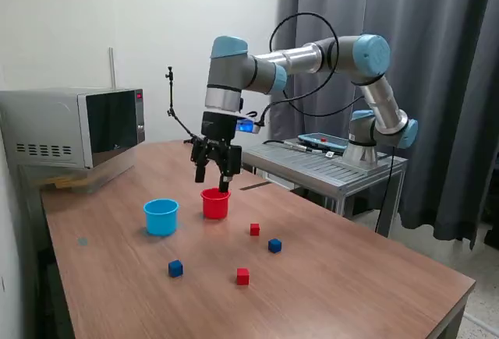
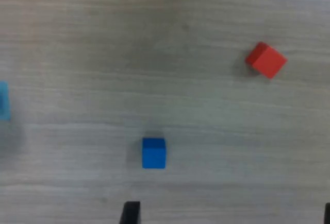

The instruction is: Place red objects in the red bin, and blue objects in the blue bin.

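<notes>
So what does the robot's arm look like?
The arm is made of shiny silver tubes joined by round, light blue caps. A thin black cable loops in the air beside it. At the end sits a black gripper with two dark fingers, and a small part glowing blue sticks out just above it.

Lab: table-mounted robot arm (image 1: 312, 58), microwave (image 1: 74, 125)

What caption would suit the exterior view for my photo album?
Robot arm's tool hovers by a red cup and blue cup, four small cubes scattered on the wooden table.
</notes>
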Action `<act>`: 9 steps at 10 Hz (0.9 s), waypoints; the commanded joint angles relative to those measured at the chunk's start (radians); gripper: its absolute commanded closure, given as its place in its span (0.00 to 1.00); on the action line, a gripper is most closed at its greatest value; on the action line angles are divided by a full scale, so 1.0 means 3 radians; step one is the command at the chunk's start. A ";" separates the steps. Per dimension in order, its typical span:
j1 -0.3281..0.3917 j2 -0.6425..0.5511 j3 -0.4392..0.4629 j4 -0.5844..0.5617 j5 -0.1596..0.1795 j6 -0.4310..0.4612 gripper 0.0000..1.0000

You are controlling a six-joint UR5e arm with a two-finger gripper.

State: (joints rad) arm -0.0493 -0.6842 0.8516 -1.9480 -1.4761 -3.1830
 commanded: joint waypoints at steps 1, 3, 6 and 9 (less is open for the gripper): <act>-0.0060 0.0219 -0.0225 -0.0001 0.0006 0.0000 0.00; -0.0086 0.0388 -0.0348 -0.0016 0.0088 0.0000 0.00; -0.0101 0.0710 -0.0527 -0.0098 0.0098 0.0000 0.00; -0.0107 0.0833 -0.0644 -0.0108 0.0190 -0.0005 0.00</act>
State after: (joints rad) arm -0.0805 -0.4555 0.6798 -1.9783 -1.4277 -3.1839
